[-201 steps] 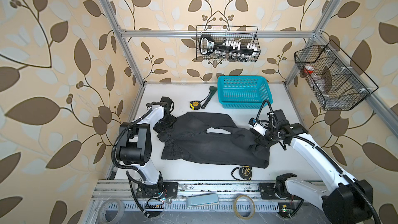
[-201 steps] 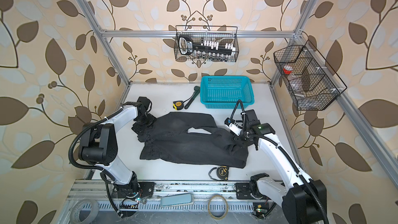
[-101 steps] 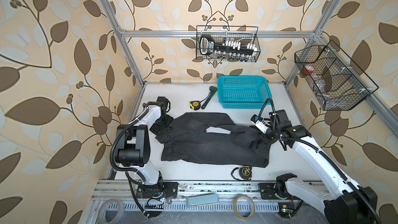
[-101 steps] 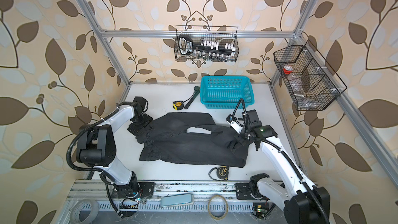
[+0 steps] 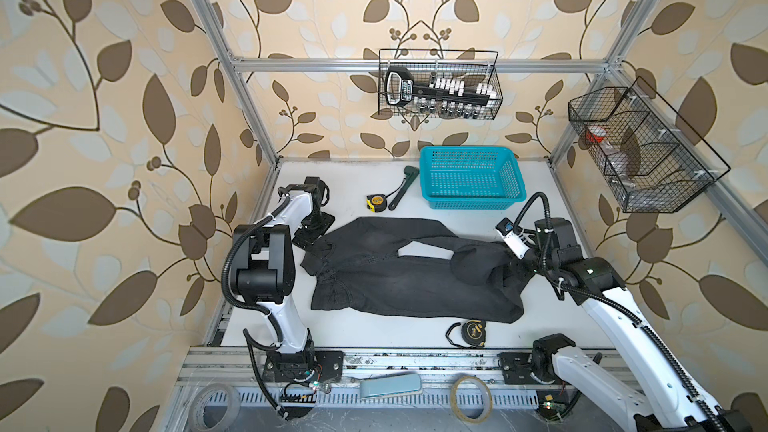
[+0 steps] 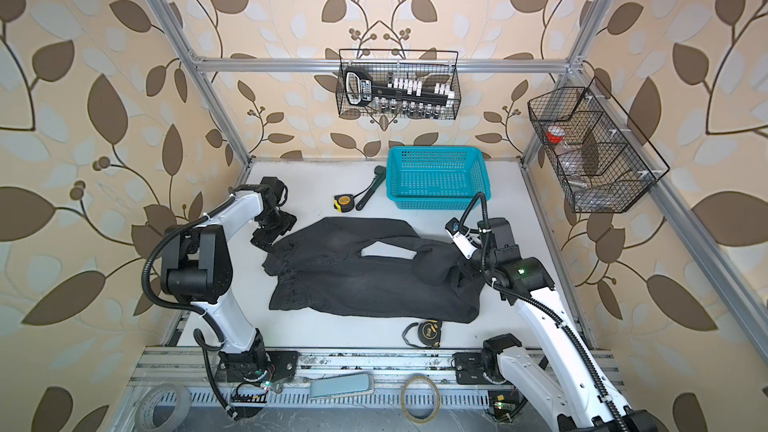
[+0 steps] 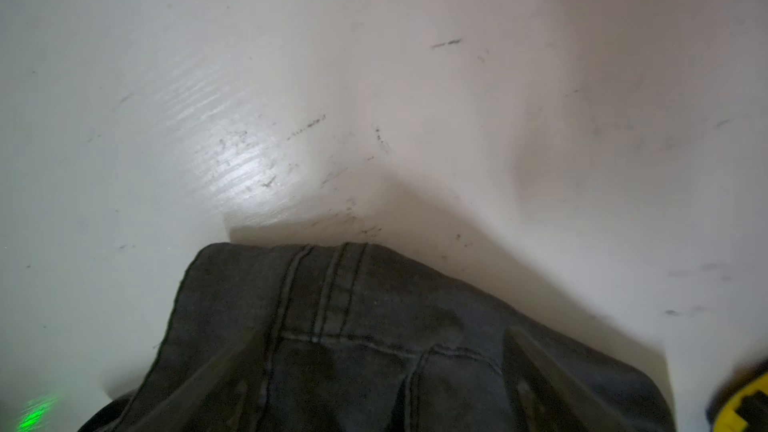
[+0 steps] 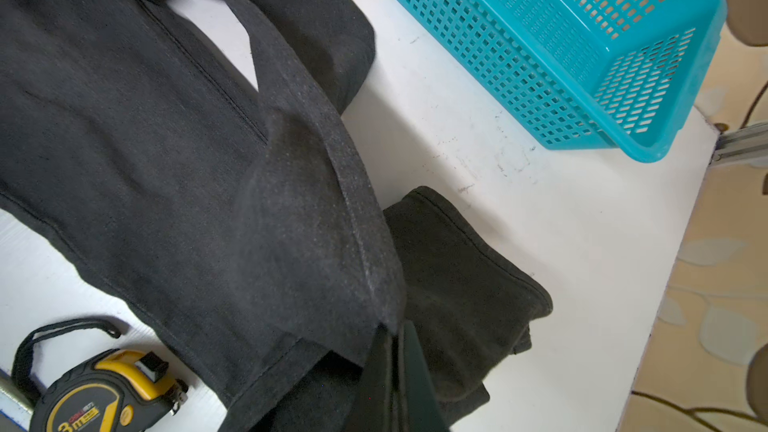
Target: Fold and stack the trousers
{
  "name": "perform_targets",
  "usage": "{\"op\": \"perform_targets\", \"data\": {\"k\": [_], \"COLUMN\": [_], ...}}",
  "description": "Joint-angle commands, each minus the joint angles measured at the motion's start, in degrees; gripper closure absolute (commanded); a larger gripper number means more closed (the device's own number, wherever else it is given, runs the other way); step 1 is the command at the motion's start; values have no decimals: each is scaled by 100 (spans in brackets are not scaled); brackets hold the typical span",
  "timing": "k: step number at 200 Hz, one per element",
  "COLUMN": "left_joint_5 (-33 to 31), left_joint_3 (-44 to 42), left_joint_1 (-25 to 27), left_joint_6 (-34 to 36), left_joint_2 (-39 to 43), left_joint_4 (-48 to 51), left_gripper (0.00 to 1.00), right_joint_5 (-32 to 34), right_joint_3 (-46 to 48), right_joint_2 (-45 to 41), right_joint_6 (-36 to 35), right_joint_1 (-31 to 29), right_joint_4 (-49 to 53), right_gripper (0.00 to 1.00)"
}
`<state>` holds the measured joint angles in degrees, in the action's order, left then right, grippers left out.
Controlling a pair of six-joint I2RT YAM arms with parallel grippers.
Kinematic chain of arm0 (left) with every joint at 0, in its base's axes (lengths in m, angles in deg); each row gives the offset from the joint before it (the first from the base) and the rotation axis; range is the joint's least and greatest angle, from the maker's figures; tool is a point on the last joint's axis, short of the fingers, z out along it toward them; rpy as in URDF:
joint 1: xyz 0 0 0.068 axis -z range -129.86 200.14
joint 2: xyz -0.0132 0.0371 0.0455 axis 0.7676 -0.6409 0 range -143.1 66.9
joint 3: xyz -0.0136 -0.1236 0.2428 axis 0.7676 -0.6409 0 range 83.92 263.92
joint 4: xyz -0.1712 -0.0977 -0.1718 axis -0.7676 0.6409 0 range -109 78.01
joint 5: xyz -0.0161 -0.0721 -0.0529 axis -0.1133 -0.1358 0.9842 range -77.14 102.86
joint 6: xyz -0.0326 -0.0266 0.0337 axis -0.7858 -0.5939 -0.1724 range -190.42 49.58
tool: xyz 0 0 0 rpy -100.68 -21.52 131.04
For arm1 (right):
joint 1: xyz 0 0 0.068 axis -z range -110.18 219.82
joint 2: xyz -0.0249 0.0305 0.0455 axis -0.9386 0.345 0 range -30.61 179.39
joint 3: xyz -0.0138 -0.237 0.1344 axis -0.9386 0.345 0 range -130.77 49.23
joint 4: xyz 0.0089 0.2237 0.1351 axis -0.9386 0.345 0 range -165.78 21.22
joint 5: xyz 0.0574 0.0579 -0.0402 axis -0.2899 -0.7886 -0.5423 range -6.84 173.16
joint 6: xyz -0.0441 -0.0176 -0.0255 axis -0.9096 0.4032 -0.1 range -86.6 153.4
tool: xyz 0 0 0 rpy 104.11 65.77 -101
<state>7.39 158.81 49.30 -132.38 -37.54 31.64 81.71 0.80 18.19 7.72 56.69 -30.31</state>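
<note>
trousers (image 5: 415, 280) lie flat across the middle of the table (image 5: 353, 332), waist to the left and both legs running right. at the left end the left claw (image 5: 313, 231) sits low at the far corner of the waistband (image 7: 332, 284), its jaws spread wide and gripping nothing that i can see. it looks placed there to take the waist or to keep that end from sliding, but i cannot tell whether it touches the cloth. further right the leg ends are bunched and doubled over on themselves. the right claw (image 8: 395, 355) is closed tight on a pinch of that leg cloth, which rises to it in a tent-like ridge. the hem end seems lifted ready to be carried left for a first fold. by my reckoning the folding is only starting and no stacking is done.

the table is white and scuffed with small dark marks. on its far side, left to right, lie a small yellow tape measure (image 5: 376, 202), a dark tool (image 5: 401, 189) and an empty blue basket (image 5: 469, 176). a black tape measure (image 5: 469, 331) lies just beside the near edge of the trousers, close enough to snag a dragged leg. leaf-patterned wallpaper lines the walls behind a metal frame. one wire basket (image 5: 440, 85) hangs on the far wall and another on the right wall.
</note>
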Motion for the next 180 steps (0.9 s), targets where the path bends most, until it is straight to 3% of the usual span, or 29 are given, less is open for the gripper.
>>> {"op": "perform_targets", "data": {"k": [1,47,99,134,180], "left_joint_5": [-15,-396,-337,-209,-429], "left_joint_3": [220,618,534,414,332], "left_joint_1": [-38,-43,-45,-27,-6], "left_joint_6": [-261,-311,-182,-72,153], "left_joint_2": [-158,-702,-1034,-1043,-694], "left_joint_4": [70,187,111,20,31], "left_gripper": [10,13,25,46,91], "right_joint_5": [88,16,31,22,75], "right_joint_3": [-157,-143,-165,-235,-303], "right_joint_2": [-74,-52,20,154,216], "right_joint_6": [-35,-40,-36,-43,-109], "right_joint_1": [2,-1,4,4,45], "right_joint_4": [137,155,107,23,-11], "right_gripper": [100,100,100,100,100]}}
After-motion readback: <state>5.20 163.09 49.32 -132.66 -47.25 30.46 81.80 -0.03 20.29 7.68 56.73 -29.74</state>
